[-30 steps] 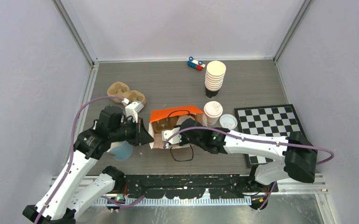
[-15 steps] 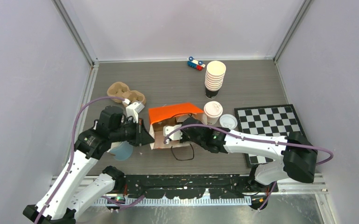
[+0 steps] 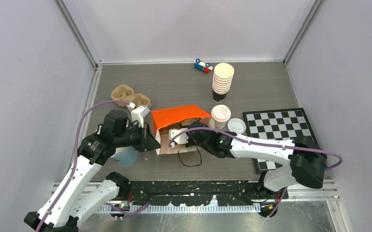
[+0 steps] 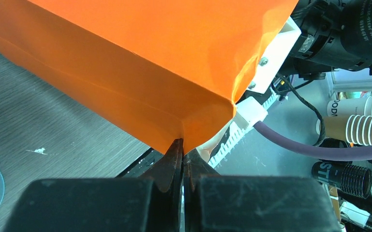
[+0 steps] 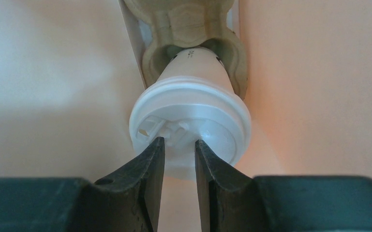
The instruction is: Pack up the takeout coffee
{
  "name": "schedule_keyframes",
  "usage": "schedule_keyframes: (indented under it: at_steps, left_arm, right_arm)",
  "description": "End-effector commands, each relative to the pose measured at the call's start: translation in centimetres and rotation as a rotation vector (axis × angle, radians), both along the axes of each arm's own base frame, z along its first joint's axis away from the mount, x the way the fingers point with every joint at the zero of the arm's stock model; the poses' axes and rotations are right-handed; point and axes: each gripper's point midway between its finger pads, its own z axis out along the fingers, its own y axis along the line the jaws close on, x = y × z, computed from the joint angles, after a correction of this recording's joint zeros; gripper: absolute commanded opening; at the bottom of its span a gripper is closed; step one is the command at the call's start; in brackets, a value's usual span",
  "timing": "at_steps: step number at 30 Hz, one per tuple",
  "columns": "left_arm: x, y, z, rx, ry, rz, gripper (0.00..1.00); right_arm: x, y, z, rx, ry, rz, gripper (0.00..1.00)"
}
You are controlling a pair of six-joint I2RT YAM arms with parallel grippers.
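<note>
Showing the pack in progress: your left gripper [image 4: 183,146] presses its fingers together on a folded corner of the orange paper bag [image 4: 126,58], which lies on its side on the grey wood-grain table [image 3: 174,82] with its mouth toward the near edge. Your right gripper [image 5: 179,141] reaches into that mouth; its jaws stand narrowly parted, tips just in front of the round white plastic lid [image 5: 222,125] of a small white paper cup [image 5: 198,67], and you cannot tell whether they touch it. That cup sits in a pocket of a beige moulded-pulp carrier [image 5: 147,63] inside the bag. A second lidded white paper cup [image 3: 220,116] stands upright on the table just beside the bag's right side, a loose white lid [image 3: 236,125] near it, next to the black-and-white chequered board [image 3: 280,123]. A tall stack of lidless cups [image 3: 222,77] stands farther back.
</note>
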Motion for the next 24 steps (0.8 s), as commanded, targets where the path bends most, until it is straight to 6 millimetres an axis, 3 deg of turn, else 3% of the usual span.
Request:
schedule_keyframes:
  at_steps: [1,9,17,24]
  left_arm:
    - [-0.1,-0.6,1.3,-0.057,-0.037,-0.025,0.00]
    - [0.2,-0.6,1.4,-0.055,-0.039,-0.013,0.00]
    - [0.9,-0.6,1.8,-0.044,-0.044,0.008,0.00]
    - [1.1,-0.6,1.9,-0.037,-0.040,0.017,0.00]
  right_arm:
    - [1.0,0.0,0.1,0.031,-0.007,-0.045,0.35]
    - [1.4,0.0,1.0,0.047,-0.017,-0.054,0.35]
    - [-1.0,-1.6,2.7,0.037,0.040,-0.003,0.43]
    - [-2.5,-1.9,4.1,0.049,0.068,0.028,0.43]
